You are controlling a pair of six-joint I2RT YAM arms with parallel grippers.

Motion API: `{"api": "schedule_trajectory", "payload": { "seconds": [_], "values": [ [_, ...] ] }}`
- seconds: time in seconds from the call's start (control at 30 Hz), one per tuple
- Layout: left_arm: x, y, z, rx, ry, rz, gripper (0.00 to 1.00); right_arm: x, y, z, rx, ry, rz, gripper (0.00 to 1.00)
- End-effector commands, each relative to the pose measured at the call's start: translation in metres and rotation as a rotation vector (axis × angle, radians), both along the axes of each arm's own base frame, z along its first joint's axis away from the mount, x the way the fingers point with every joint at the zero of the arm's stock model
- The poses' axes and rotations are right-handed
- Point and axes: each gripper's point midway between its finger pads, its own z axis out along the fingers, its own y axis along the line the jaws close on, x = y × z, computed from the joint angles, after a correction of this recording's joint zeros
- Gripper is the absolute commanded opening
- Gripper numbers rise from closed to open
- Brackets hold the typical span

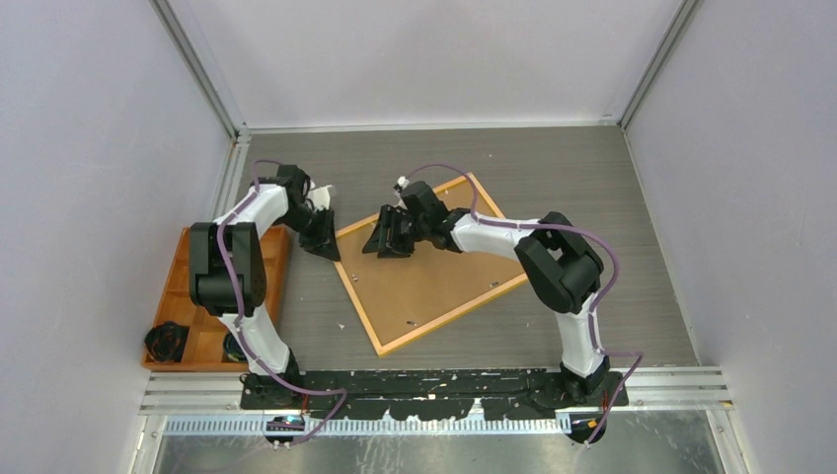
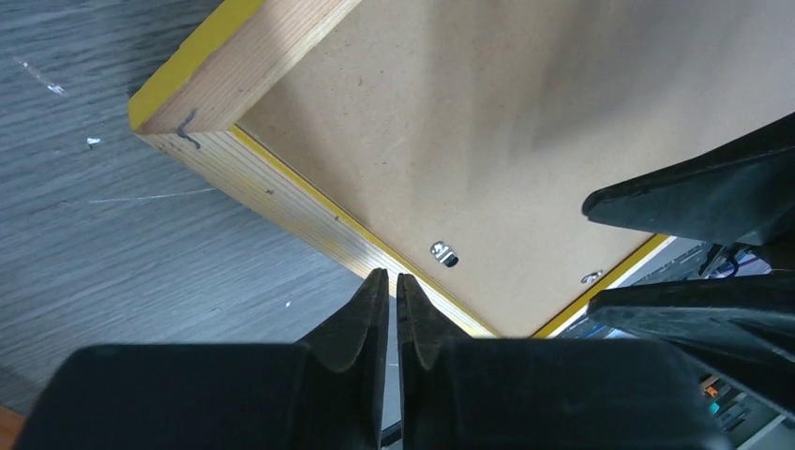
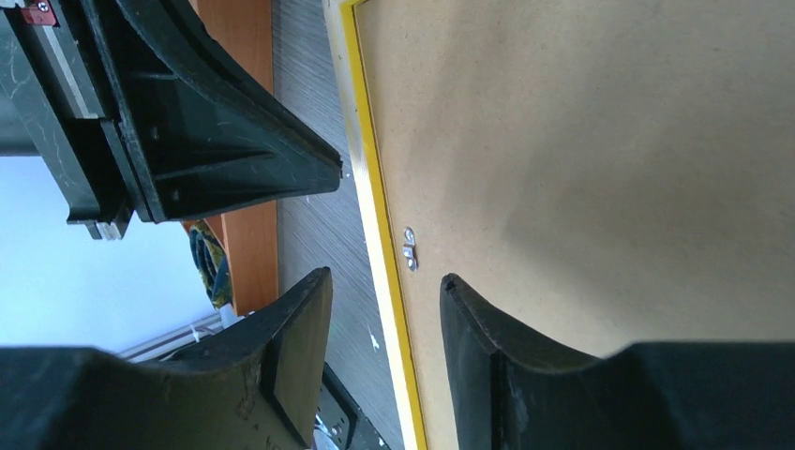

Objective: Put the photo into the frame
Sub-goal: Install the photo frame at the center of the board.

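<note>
The frame (image 1: 434, 267) lies face down on the table, its brown backing board (image 2: 450, 122) up, with yellow and wood-coloured edges. The photo is not in view. My left gripper (image 1: 321, 247) is shut and empty, its tips (image 2: 392, 275) just outside the frame's left edge near the far-left corner. My right gripper (image 1: 387, 237) is open and empty; in the right wrist view (image 3: 386, 277) its jaws straddle the frame's yellow left edge (image 3: 375, 187), one finger over the backing (image 3: 581, 141), the other over the table. A small metal tab (image 3: 410, 248) sits just ahead of it.
An orange compartment tray (image 1: 197, 296) stands at the left with dark bundled items in its near cells. The two grippers are close together, with my left gripper's fingers (image 3: 234, 141) showing in the right wrist view. A second metal tab (image 2: 591, 277) sits on the backing.
</note>
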Motion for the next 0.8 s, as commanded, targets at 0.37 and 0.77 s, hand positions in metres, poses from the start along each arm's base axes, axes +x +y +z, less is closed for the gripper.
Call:
{"api": "schedule_trajectory", "payload": {
  "seconds": [0.37, 0.77],
  "values": [
    [-0.004, 0.024, 0.0, 0.02, -0.076, 0.057, 0.08, -0.011, 0.045, -0.007, 0.053, 0.003, 0.078, 0.5],
    [0.003, 0.018, -0.026, -0.013, -0.003, 0.076, 0.26, -0.028, 0.053, -0.018, 0.038, 0.024, 0.11, 0.46]
  ]
}}
